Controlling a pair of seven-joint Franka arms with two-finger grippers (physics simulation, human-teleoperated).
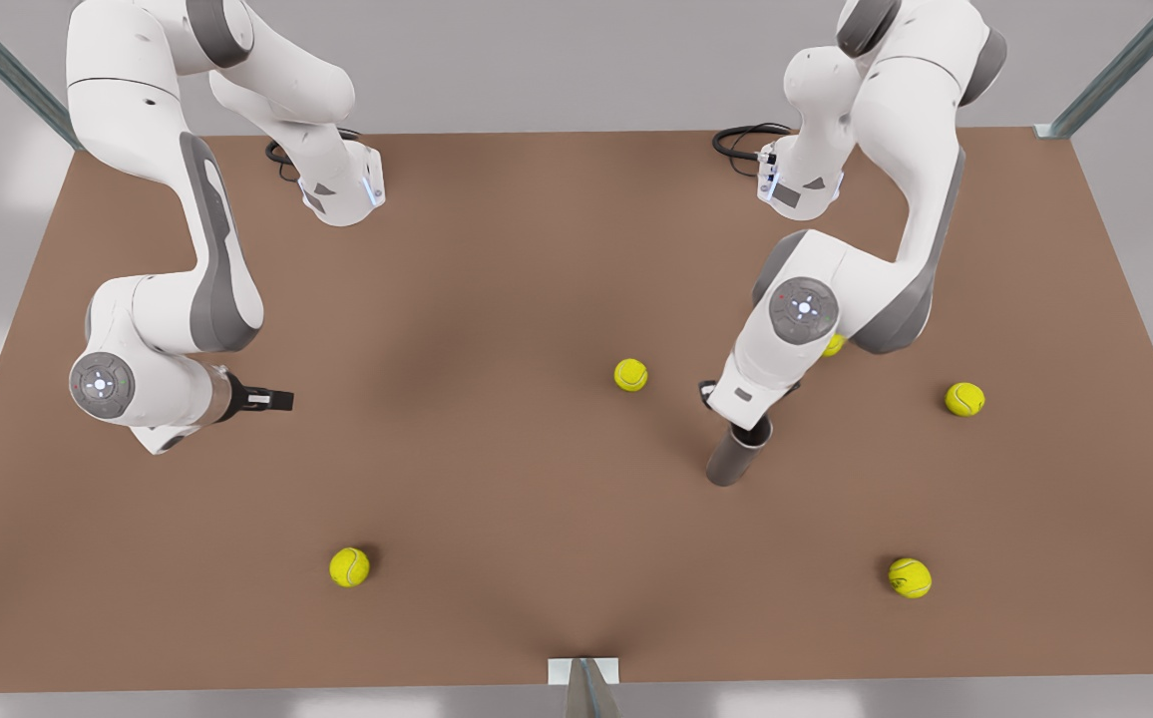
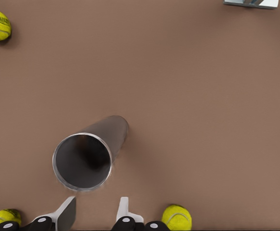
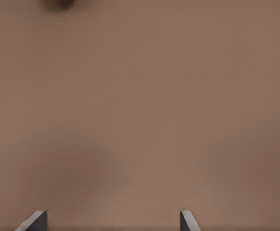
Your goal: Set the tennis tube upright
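Dark grey and silver-rimmed, the tube (image 1: 736,459) is seen standing on the brown table (image 1: 497,479) on the front view's right, its open mouth upward and its body slightly tilted. The left gripper (image 2: 95,211) is placed directly above that mouth. In the left wrist view the tube (image 2: 89,154) is looked into from above, and the two fingers (image 2: 67,214) are set apart just beside the rim, with nothing held between them; no contact with the rim can be made out. Whether the tube rests on its own cannot be told.

The right gripper (image 3: 112,222) is held over bare table, its fingers (image 3: 34,221) spread wide and empty. In the front view it (image 1: 272,401) is found on the left, well apart from the tube; that arm waits.

Five balls are scattered on the table: one (image 1: 630,375) near the tube, one (image 1: 834,345) partly hidden behind the left arm, and others at (image 1: 964,399), (image 1: 909,577) and (image 1: 349,566).
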